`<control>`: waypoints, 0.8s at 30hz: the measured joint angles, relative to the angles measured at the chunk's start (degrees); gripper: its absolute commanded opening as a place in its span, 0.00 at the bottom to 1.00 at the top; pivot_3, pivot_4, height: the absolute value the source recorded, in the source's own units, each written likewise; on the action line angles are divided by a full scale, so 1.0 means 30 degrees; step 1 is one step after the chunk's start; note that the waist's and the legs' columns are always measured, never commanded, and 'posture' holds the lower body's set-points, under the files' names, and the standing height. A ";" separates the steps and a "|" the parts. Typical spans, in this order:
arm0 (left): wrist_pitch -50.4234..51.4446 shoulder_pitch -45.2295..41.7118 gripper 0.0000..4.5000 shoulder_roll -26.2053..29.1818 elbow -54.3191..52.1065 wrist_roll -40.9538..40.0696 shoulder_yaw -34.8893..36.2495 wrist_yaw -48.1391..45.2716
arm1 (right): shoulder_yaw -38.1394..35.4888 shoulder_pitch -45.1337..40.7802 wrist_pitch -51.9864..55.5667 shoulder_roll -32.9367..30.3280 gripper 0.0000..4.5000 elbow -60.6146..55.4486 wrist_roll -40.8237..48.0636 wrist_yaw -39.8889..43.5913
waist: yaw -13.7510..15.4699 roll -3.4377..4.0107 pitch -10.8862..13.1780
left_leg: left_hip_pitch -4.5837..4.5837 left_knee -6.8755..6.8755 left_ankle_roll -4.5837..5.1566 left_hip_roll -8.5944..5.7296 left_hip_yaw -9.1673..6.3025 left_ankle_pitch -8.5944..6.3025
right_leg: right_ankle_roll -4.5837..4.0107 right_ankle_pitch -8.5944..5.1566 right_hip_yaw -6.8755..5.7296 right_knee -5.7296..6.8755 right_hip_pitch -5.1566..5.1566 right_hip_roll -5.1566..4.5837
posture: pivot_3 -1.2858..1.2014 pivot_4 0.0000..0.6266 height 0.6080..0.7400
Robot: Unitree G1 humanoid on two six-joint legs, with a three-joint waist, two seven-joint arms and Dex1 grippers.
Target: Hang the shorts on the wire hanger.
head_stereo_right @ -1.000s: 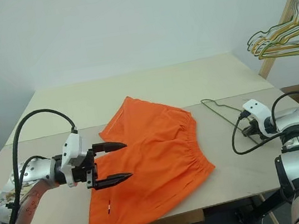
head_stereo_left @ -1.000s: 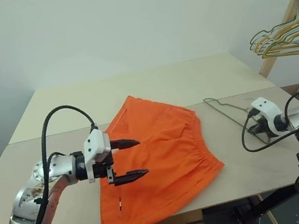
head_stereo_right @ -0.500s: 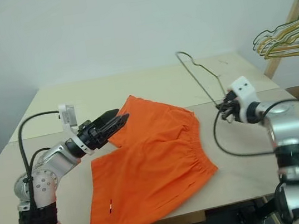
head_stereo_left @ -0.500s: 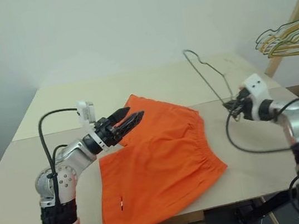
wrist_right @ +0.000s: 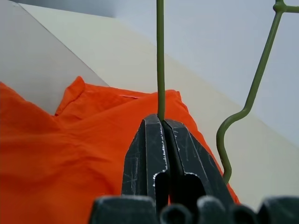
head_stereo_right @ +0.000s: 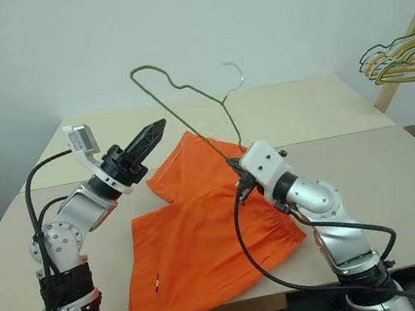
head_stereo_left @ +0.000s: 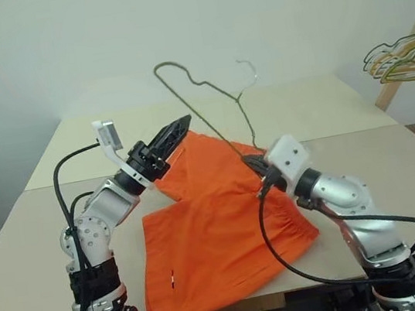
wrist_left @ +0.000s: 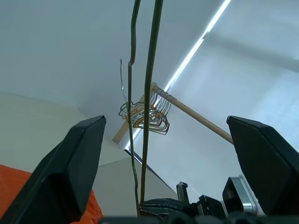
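Right claw (wrist_right: 162, 122) clamped on the wire hanger (head_stereo_left: 207, 97), held raised above the shorts (head_stereo_left: 219, 232), hook uppermost. Left claw (head_stereo_left: 171, 133) spread wide and empty, lifted over the far edge of the shorts, just beside the wire. Shorts spread flat on the tabletop (head_stereo_left: 397, 166). Bunch of pale hangers (head_stereo_left: 404, 59) far right.

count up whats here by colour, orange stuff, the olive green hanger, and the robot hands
Orange: 1, the shorts lying on the table.
Olive green: 1, the wire hanger, pinched in the right hand and raised above the shorts.
Black-fingered hands: 2, the right hand and the open left hand.
Total: 4.
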 measured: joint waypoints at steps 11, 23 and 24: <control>-0.1554 -0.0244 0.26 -0.0289 0.0577 0.1332 -0.0509 0.0560 | 0.0859 0.0092 -0.1280 0.0266 0.00 0.0143 -0.1385 -0.0748 | 0.0002 -0.0008 0.0001 | 0.0014 0.0004 0.0005 -0.0002 0.0002 -0.0001 | -0.0003 -0.0002 0.0004 -0.0025 0.0018 0.0012 | 0.45 0.00 1.00; -0.2091 -0.0325 0.00 -0.0492 0.1153 0.2095 -0.0849 0.0462 | 0.1228 0.0529 -0.3132 0.0301 0.06 0.0892 -0.3562 -0.1684 | -0.0206 -0.0012 0.0001 | 0.0014 0.0001 0.0008 0.0002 0.0003 -0.0002 | -0.0003 -0.0002 0.0005 -0.0049 0.0019 0.0014 | 0.44 0.00 1.00; -0.2140 -0.0299 0.00 -0.0470 0.1149 0.2329 -0.0964 0.0366 | 0.1275 0.0676 -0.3305 0.0285 0.12 0.0899 -0.3762 -0.1708 | -0.0266 -0.0013 0.0001 | 0.0014 0.0001 0.0008 0.0001 0.0003 -0.0002 | -0.0003 -0.0002 0.0006 -0.0049 0.0021 0.0014 | 0.44 0.00 1.00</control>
